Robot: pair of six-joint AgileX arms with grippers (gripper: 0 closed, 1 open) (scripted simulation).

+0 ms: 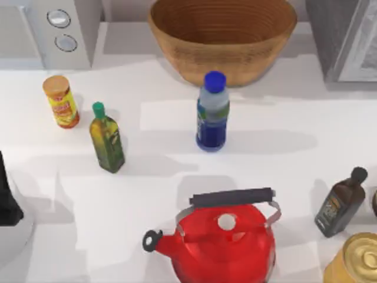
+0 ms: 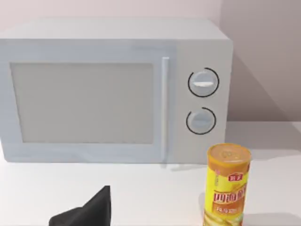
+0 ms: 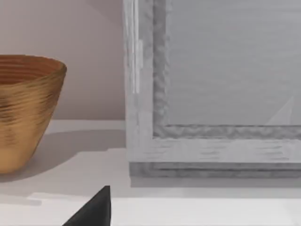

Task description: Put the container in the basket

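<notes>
The container (image 1: 212,112) stands upright on the counter (image 1: 294,177), untouched, just in front of the basket (image 1: 222,38) and close to its near wall. Nothing holds it, so by my reading the task has not begun.

The main risk is the bottle itself: tall, narrow and smooth, it would tip or skid if a gripper met it off-centre or high near the blue cap. With the basket wall so close behind, a push from the front could knock it against the wicker instead of seating it between the fingers. The lift must then clear the rim; too low, and the bottle's base would catch the edge and twist in the grasp.

Next outward, the red kettle (image 1: 221,236) sits directly in front of the bottle, its raised handle lying in the path of a straight approach from the near side. The oil bottle (image 1: 106,138) stands to the left, well apart, with a yellow can (image 1: 60,101) beyond it; a dark bottle (image 1: 341,202) and a gold tin (image 1: 356,259) crowd the near right corner, where a sweeping right arm could clip them.

A dark piece of the left arm (image 1: 7,197) shows at the left edge. Whether either gripper is apart or together I cannot tell.
</notes>
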